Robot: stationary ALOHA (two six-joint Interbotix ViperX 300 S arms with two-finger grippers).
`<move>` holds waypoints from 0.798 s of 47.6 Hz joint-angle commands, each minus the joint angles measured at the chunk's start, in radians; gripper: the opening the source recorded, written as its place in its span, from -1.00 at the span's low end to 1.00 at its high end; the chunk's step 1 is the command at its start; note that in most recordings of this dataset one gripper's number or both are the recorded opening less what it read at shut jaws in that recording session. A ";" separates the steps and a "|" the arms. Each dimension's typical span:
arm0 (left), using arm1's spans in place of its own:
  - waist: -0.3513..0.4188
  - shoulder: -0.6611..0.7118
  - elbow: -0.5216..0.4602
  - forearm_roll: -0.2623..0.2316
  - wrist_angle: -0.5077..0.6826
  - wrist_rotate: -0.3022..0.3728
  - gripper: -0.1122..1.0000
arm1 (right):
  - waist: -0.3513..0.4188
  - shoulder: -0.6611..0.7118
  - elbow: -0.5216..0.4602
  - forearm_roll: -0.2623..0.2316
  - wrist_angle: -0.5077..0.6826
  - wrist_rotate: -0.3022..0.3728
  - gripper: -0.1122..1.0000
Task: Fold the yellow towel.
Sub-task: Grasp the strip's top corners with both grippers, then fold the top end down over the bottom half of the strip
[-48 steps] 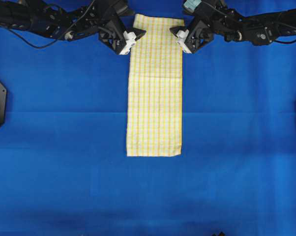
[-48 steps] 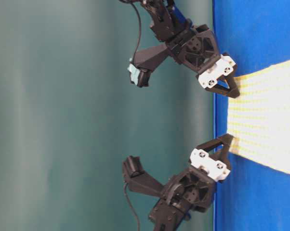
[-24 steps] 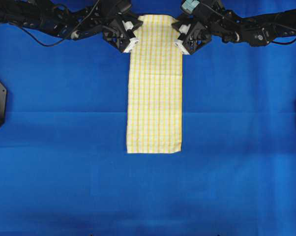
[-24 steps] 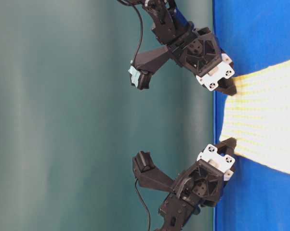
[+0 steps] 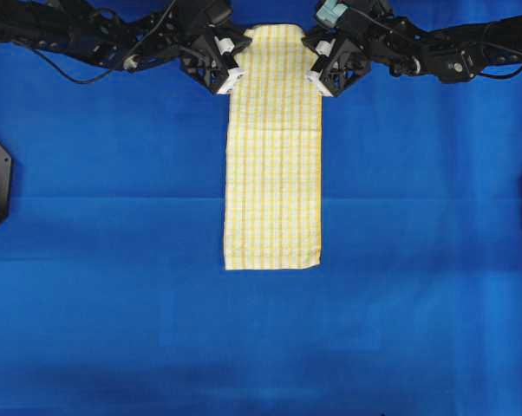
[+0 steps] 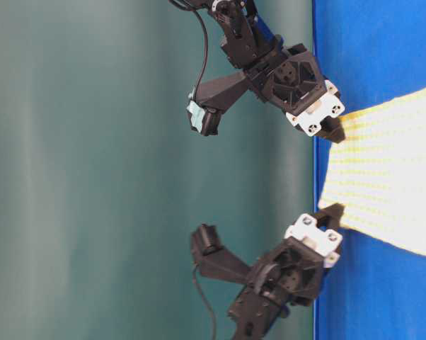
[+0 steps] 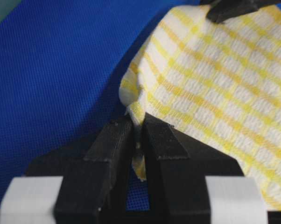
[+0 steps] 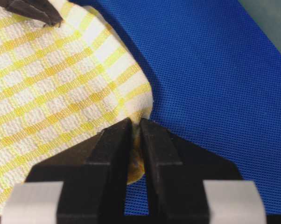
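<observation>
Yellow towel lies as a long narrow strip mid-table on blue cloth. Left pincer is clamped on its far-left corner, right pincer on its far-right corner; both corners slightly raised.

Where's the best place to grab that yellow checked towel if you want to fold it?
By its two far corners, each approached from its own outer side. The yellow towel lies flat as a long strip, so pinching both corners carries that end over evenly. The left gripper and right gripper have jaws shut on those corners.
</observation>
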 commanded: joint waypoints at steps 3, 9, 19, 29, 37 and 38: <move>-0.003 -0.100 0.006 -0.002 -0.003 0.003 -0.73 | 0.000 -0.066 -0.014 -0.003 -0.005 -0.002 -0.66; -0.003 -0.140 0.020 -0.002 0.003 0.003 -0.73 | 0.000 -0.106 -0.008 -0.006 -0.002 -0.002 -0.66; -0.015 -0.150 0.049 -0.002 0.014 -0.005 -0.73 | 0.014 -0.137 0.006 -0.008 0.011 -0.002 -0.66; -0.058 -0.172 0.081 -0.002 0.015 -0.006 -0.73 | 0.063 -0.155 0.034 -0.008 0.012 0.006 -0.66; -0.138 -0.215 0.126 -0.002 0.015 -0.025 -0.73 | 0.133 -0.183 0.080 0.000 0.011 0.020 -0.66; -0.149 -0.221 0.132 -0.002 0.014 -0.032 -0.73 | 0.149 -0.190 0.092 0.005 0.011 0.021 -0.66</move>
